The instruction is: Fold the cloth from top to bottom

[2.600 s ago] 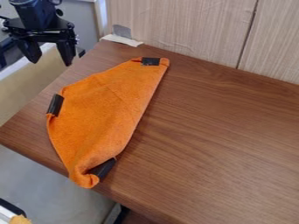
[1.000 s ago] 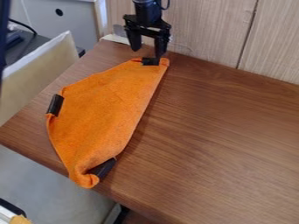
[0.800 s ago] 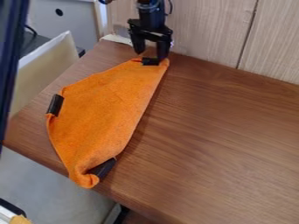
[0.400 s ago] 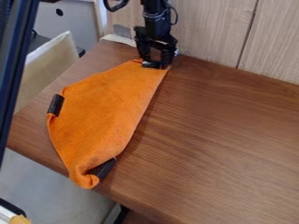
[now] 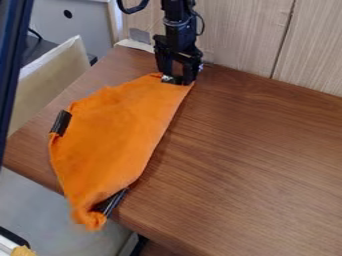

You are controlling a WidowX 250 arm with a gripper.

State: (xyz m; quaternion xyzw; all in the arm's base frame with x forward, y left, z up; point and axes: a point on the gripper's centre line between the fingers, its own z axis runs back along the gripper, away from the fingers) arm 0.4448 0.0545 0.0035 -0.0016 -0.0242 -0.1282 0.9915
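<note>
The gripper [image 5: 177, 78] stands low at the top end of the orange cloth [image 5: 117, 135], its two fingers apart, with the cloth's black-taped top corner at their tips. The cloth lies lengthwise on the table's left part, wide in the middle and narrower at both ends. A black strip [image 5: 61, 123] marks its left corner, and another [image 5: 112, 202] lies by the bunched bottom end, which reaches over the table's front edge. How firmly the fingertips press on the cloth is hidden.
The brown wooden table [image 5: 267, 165] extends to the right. A pale wood-grain panel [image 5: 234, 35] rises behind it. Light tape [image 5: 137, 45] sits at the back left corner, and a dark arm part [image 5: 12, 65] crosses the left edge.
From the upper left, my gripper has come across and down to the cloth's top corner. The cloth has slid slightly toward the lower left, and its surface has rumpled.
</note>
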